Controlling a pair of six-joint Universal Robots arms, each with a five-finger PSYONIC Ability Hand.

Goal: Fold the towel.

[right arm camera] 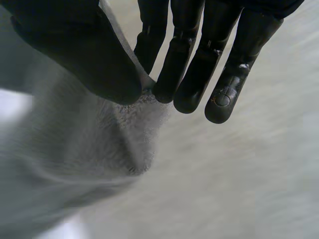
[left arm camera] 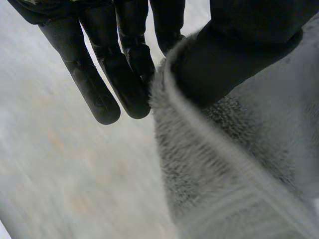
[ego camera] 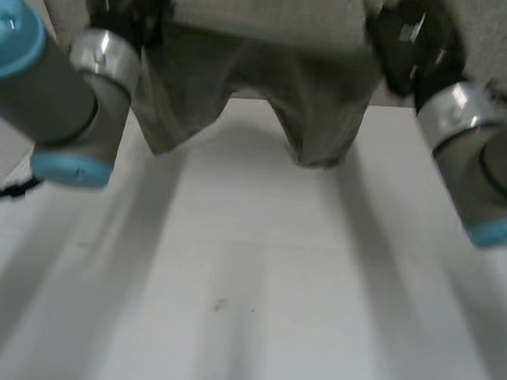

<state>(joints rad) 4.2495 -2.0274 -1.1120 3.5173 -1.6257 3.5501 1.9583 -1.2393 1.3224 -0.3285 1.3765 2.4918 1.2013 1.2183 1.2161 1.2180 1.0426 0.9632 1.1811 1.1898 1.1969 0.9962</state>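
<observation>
Head view puts the towel [ego camera: 260,78] up at 12 o'clock, hanging off the white table [ego camera: 248,284] rather than lying on it. The left hand [ego camera: 131,14] has it at about 11 o'clock and the right hand [ego camera: 409,44] at about 1 o'clock. Between them the cloth sags, and two loose corners droop toward 6 o'clock with bare table beneath.

From the left wrist view, the left hand is closed on the towel's hemmed edge, thumb pressing the cloth against the inner fingers while the outer fingers stand straight beside it. The right wrist view shows much the same on the other side: thumb and nearest fingers nipping a bit of the towel's edge, the remaining fingers straight and free.

As for progress, I would call it early. The towel is picked up and spread between the two hands, but I can make out no finished fold (the hanging part is bunched, so a crease could hide there). What is left, as I judge it, is to lay it down, bring one edge over to meet the other, and flatten it.

Containers: none that I can see; the towel sits in nothing and hangs from the hands alone.
</observation>
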